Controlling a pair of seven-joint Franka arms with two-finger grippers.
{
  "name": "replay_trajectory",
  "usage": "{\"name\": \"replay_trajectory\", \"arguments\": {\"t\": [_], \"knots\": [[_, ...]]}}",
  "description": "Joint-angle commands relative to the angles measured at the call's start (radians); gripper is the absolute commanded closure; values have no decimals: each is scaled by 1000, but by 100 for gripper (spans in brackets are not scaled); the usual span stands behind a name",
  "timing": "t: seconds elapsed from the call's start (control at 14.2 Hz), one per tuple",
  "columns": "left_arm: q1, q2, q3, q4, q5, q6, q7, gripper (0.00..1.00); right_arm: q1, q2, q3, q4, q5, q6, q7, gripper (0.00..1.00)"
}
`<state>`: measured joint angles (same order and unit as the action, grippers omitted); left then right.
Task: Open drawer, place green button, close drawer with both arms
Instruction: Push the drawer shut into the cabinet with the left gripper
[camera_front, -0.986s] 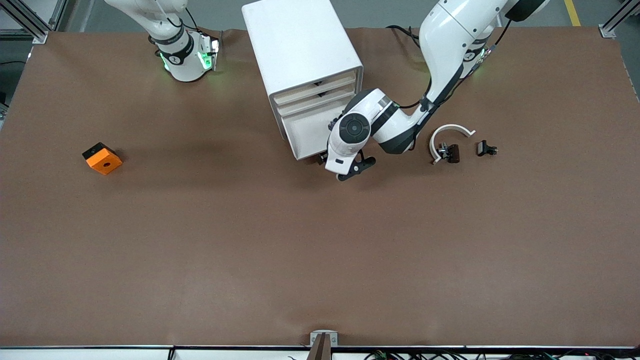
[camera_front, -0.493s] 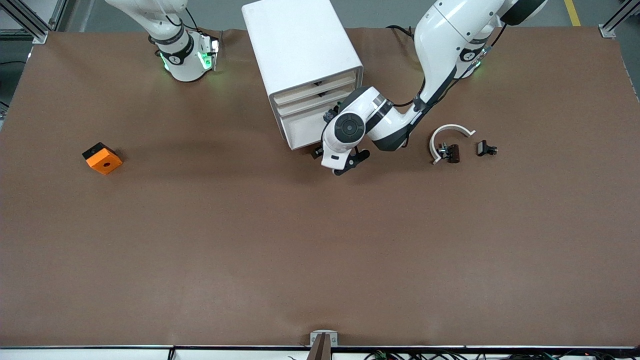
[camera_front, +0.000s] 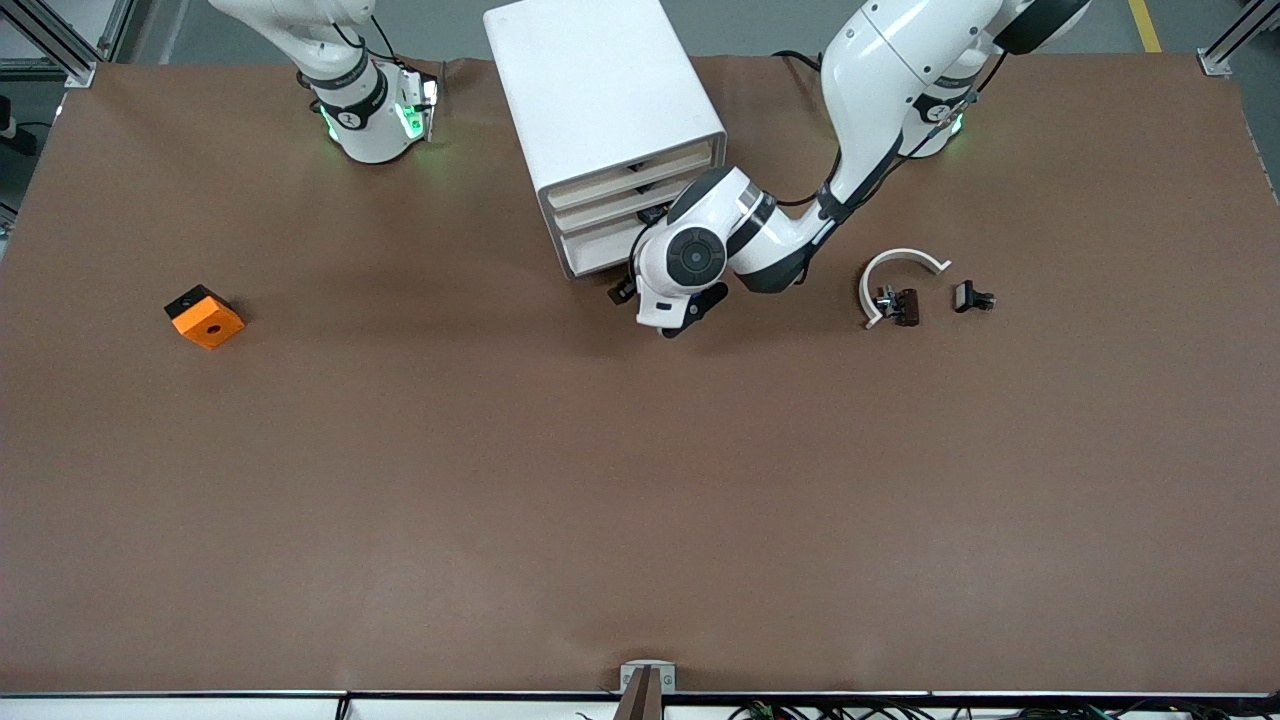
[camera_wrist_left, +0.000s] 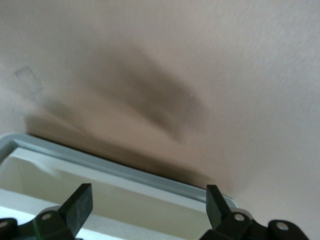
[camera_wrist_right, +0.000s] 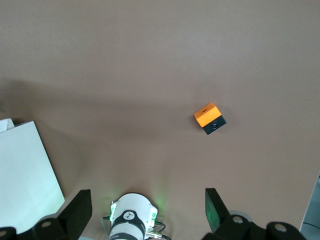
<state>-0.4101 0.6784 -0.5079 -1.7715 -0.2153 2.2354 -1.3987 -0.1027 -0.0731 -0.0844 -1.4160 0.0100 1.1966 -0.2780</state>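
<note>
Front view: the left gripper is seen low at the table, right in front of the drawer, the lowest one of the white cabinet. The drawer front sticks out only a little vs. the upper fronts, so it is judged nearly shut. The button is not seen anywhere on the table; probably it is already inside the drawer, but this can't be confirmed. An orange block lies well apart, toward the right arm's end. A white arc w/ small dark pieces lies toward the left arm's end (none of these belong to the task).

Left wrist view: the left gripper is spread wide, w/ nothing held between the fingers. A grey rim and a cream surface, likely the drawer's edge, are seen just below it.

Right wrist view: the right gripper is also spread wide and empty, held high over its own base; this arm is moving. The block and the cabinet top are seen far below.

Step in hand, as judged: closing the drawer, i.e. the last part. For the next move, a straight push on the front is needed until it is flush, w/o shifting the cabinet; then the arm is to be pulled clear.
</note>
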Motion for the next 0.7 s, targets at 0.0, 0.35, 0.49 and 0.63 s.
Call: {"name": "replay_trajectory", "arguments": {"t": [0.0, 0.35, 0.49, 0.63], "knots": [[-6, 9, -17, -5, -39, 7, -17, 0, 55, -50, -8, -52, -19, 15, 52, 0], [-15, 30, -20, -6, -111, 7, -17, 0, 29, -59, -1, -54, -19, 18, 49, 0], [-15, 32, -21, -6, -113, 7, -16, 0, 21, -59, -3, -54, -19, 23, 40, 0], [-16, 32, -21, -6, -113, 6, -17, 0, 23, -59, -3, -48, -19, 32, 42, 0]]}}
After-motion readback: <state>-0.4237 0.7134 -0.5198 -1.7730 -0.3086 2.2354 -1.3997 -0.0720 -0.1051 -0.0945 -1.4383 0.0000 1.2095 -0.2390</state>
